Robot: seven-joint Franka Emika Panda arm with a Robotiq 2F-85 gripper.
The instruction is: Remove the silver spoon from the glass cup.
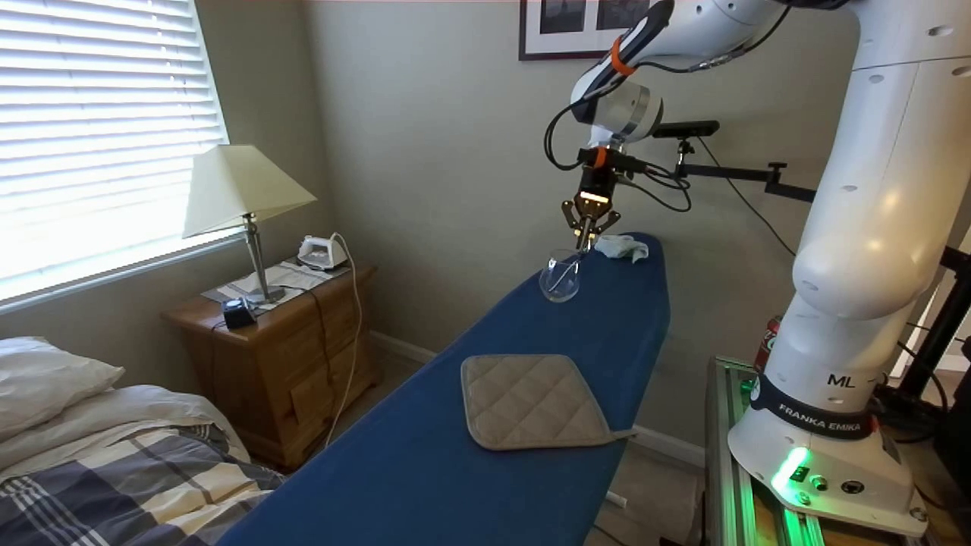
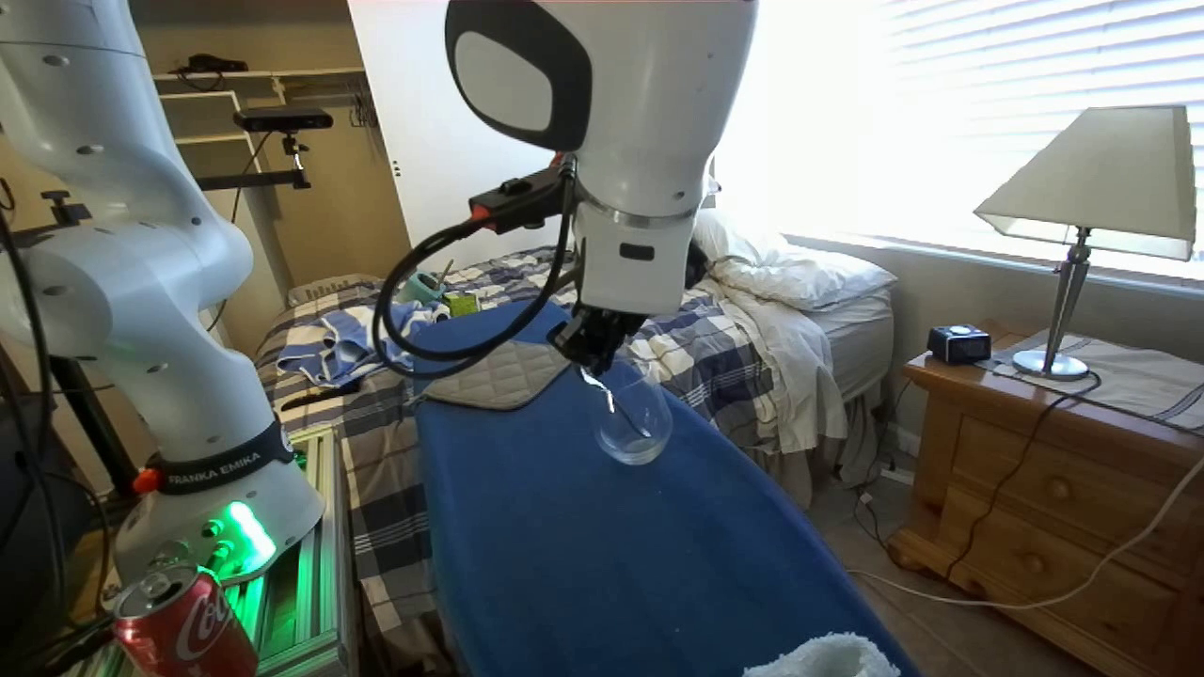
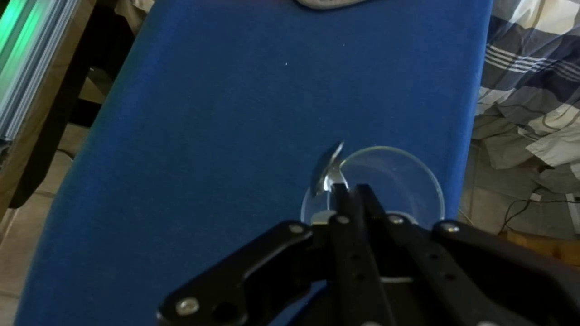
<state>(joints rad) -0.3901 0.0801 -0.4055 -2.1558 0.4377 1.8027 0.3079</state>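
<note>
Close to the long edge of the blue cloth-covered ironing board (image 3: 217, 113) that faces the plaid-covered bed (image 3: 539, 59) and the brown wooden nightstand (image 2: 1119, 508) sits the small, clear, rounded glass cup (image 2: 649, 447). In the wrist view just a narrow strip of cloth shows between its rim and that edge; on its other side a broad stretch of blue runs across to the edge by the metal-framed stand (image 3: 41, 59) under the robot's white base (image 1: 857, 462). The thin, shiny silver spoon (image 3: 333, 174) leans in the cup, bowl up past the rim, handle slanting down inside. Over the cup's mouth, the black two-fingered gripper (image 3: 352, 188) has its jaws narrow, nearly meeting on the spoon just below its bowl; how firmly they hold, I cannot tell.

Lengthwise, the cup sits between the tan quilted pad (image 1: 531, 402), well apart, and a white, crumpled, cloth-like object (image 1: 622, 247) toward the board's tapered end. The bulky white arm (image 2: 649, 113) hangs right above the cup, and its black cables (image 2: 451, 355) loop out to the side, in front of the pad in an exterior view. Well apart are the red cola can (image 2: 185, 630) beside the robot's base and, on the nightstand, the cream-shaded lamp (image 2: 1096, 179), the small black box (image 2: 958, 345) and the white iron (image 1: 320, 254).
</note>
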